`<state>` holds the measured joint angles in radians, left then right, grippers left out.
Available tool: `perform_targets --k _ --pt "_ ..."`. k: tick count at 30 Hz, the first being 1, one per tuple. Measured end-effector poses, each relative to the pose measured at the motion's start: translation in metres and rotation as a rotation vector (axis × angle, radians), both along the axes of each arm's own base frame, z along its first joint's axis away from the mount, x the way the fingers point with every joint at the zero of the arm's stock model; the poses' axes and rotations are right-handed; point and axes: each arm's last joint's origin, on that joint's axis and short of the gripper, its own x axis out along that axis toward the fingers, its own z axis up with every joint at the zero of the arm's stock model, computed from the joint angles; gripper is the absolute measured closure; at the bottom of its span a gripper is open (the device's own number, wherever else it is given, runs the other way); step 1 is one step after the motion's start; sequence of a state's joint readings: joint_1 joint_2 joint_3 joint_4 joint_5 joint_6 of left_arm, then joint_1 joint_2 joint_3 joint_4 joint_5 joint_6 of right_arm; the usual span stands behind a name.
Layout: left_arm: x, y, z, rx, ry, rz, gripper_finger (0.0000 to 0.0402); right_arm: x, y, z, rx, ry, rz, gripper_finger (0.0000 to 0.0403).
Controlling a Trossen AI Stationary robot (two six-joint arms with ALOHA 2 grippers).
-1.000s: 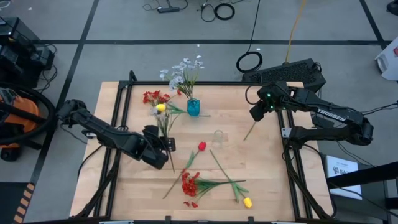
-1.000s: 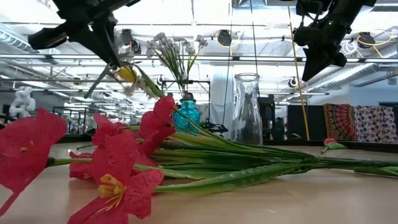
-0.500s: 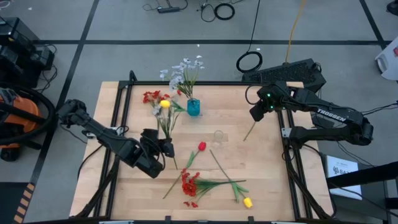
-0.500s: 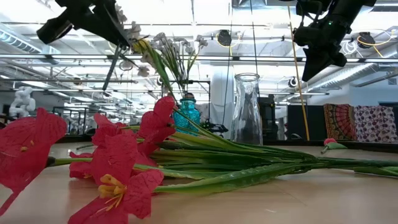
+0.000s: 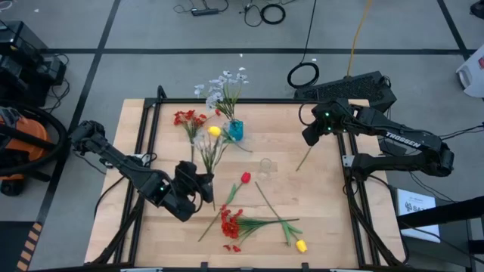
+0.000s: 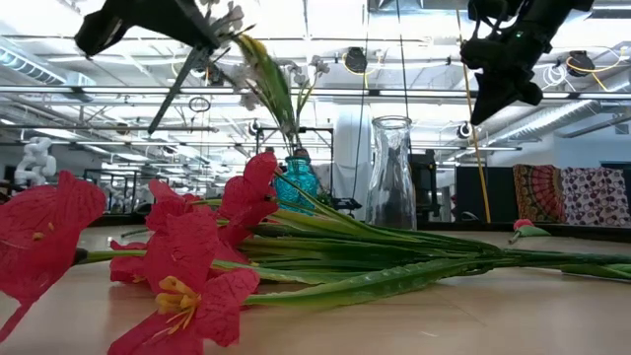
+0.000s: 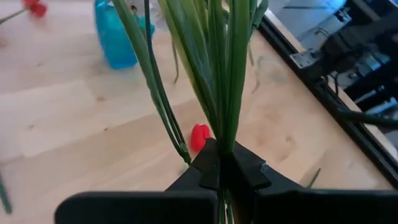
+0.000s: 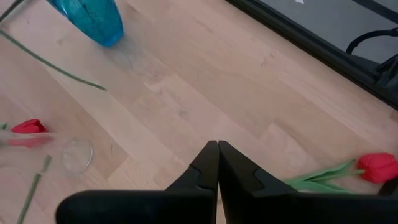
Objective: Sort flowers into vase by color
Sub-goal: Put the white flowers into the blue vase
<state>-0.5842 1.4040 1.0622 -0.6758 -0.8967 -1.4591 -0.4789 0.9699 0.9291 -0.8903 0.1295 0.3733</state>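
Note:
My left gripper (image 5: 203, 183) is raised over the table's left middle, shut on a bunch of green stems (image 7: 211, 74). The bunch carries a yellow tulip (image 5: 215, 131) and pale white blossoms (image 5: 199, 140), and leans toward the blue vase (image 5: 235, 131). That vase holds white flowers (image 5: 227, 81). A clear glass vase (image 5: 265, 165) stands mid-table. A red tulip (image 5: 245, 177), a red cluster (image 5: 231, 224) and a yellow tulip (image 5: 301, 245) lie near the front; another red cluster (image 5: 185, 117) lies at the far left. My right gripper (image 5: 308, 140) hangs shut at the right, holding nothing. My left gripper pinches the lower part of the stems (image 7: 225, 142) between its two fingers (image 7: 208, 167), several stems and leaves together. The bunch is lifted clear of the table. It stretches away from the fingers toward the far edge, blooms leading (image 6: 246, 44).
A loose green stem (image 5: 303, 160) lies on the table below my right gripper, with a red tulip (image 8: 376, 165) near it. Black frame rails (image 5: 144, 143) run along the table's left and right sides. Bare wood shows between the vases and at the near left.
My left gripper has moved a little toward the near edge and rolled. The held bunch has swung with it: the yellow tulip has gone to the right toward the blue vase and risen. My right arm has kept still.

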Motion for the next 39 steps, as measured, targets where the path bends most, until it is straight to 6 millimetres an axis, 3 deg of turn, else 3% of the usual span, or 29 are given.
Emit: perform_targets --k 6,15,20,27,39 --pt "0.006 -0.003 0.007 0.135 -0.008 -0.089 0.039 0.0 0.0 0.0 0.0 -0.001 0.002 0.0403" --pt "0.001 0.001 0.033 0.308 -0.032 -0.191 0.039 0.0 0.0 0.0 0.005 -0.003 0.001 0.0403" --pt "-0.002 0.008 0.027 0.153 0.045 -0.252 0.039 0.0 0.0 0.0 0.005 -0.002 0.001 0.0403" --pt "-0.017 0.017 0.008 -0.155 0.237 -0.16 0.039 0.0 0.0 0.0 0.006 -0.004 -0.002 0.0403" --pt "-0.027 0.021 0.003 -0.194 0.352 -0.123 0.039 0.004 0.001 0.002 -0.009 -0.035 0.014 0.0403"
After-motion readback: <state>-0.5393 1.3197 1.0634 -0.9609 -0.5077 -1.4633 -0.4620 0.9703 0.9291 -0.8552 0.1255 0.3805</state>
